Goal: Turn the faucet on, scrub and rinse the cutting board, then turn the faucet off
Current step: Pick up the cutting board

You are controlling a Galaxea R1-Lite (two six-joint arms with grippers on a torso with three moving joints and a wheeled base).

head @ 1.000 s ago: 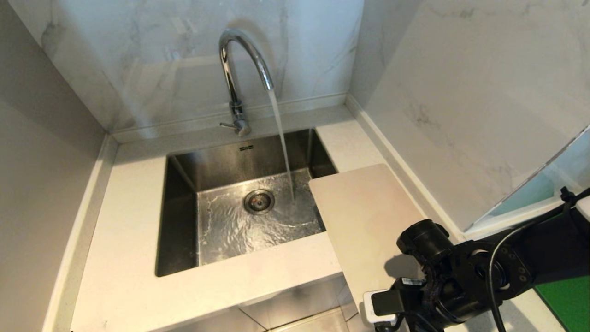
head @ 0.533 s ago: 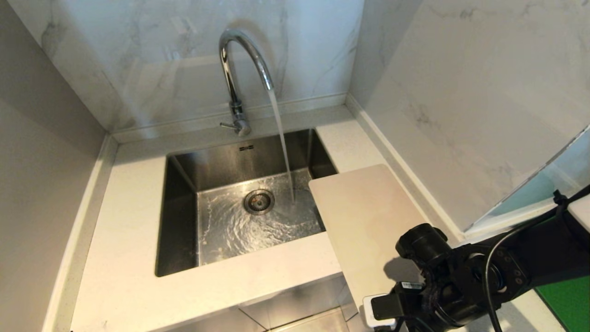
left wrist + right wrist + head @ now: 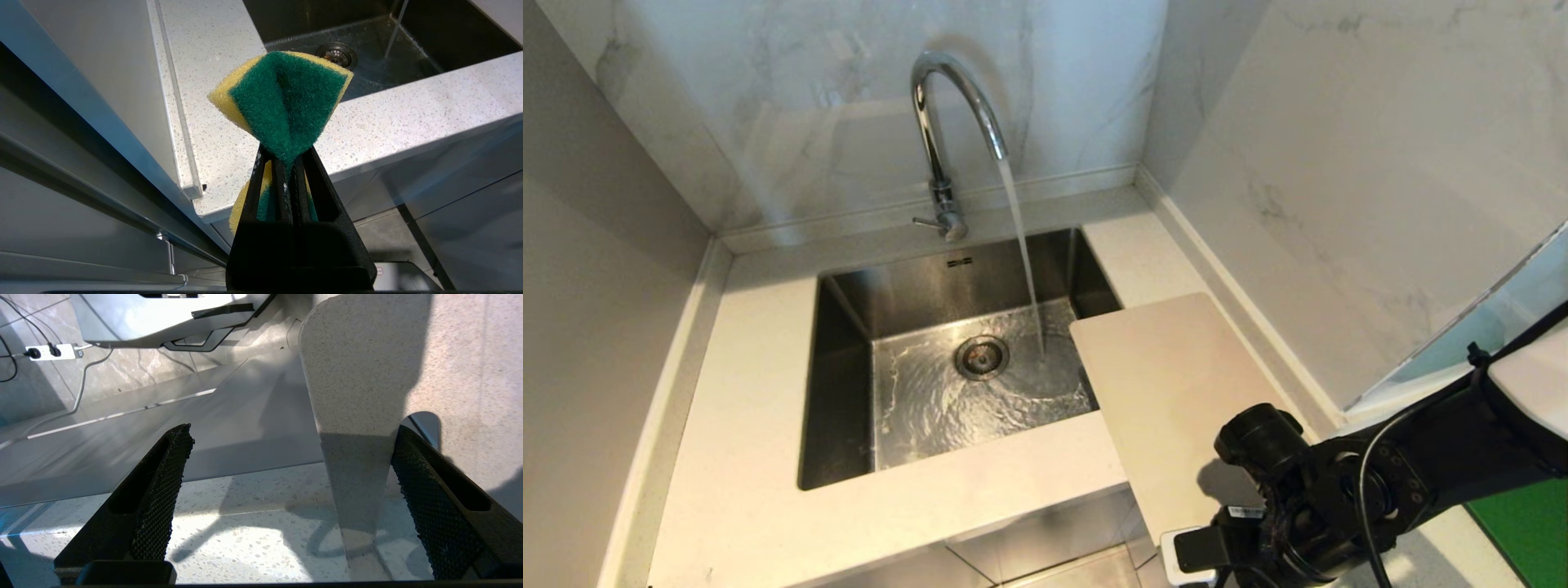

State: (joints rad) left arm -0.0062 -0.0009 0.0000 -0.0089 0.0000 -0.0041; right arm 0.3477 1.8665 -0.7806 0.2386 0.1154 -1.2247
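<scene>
The chrome faucet (image 3: 947, 122) stands behind the sink and water pours from its spout. To the right of the sink, the cream cutting board (image 3: 1168, 384) lies flat on the counter, overhanging both the basin's edge and the counter's front. My right arm (image 3: 1339, 498) reaches over the board's near end. My right gripper (image 3: 294, 434) is open there. The strip of the cutting board (image 3: 355, 457) beside its slot handle lies between the fingers, and one finger (image 3: 433, 506) stands at the slot. My left gripper (image 3: 286, 159) is held higher than the counter's front edge, shut on a green-and-yellow sponge (image 3: 286, 94).
The steel sink (image 3: 845, 359) holds rippling water around its drain (image 3: 982, 357). Marble walls close in behind and on the right. Pale speckled counter (image 3: 760, 392) runs left of and in front of the basin. A green surface (image 3: 1519, 523) shows at the lower right. A power strip (image 3: 51, 352) lies on the floor.
My right arm has sunk slightly and edged left over the board's near end. The water keeps running and the board has not moved.
</scene>
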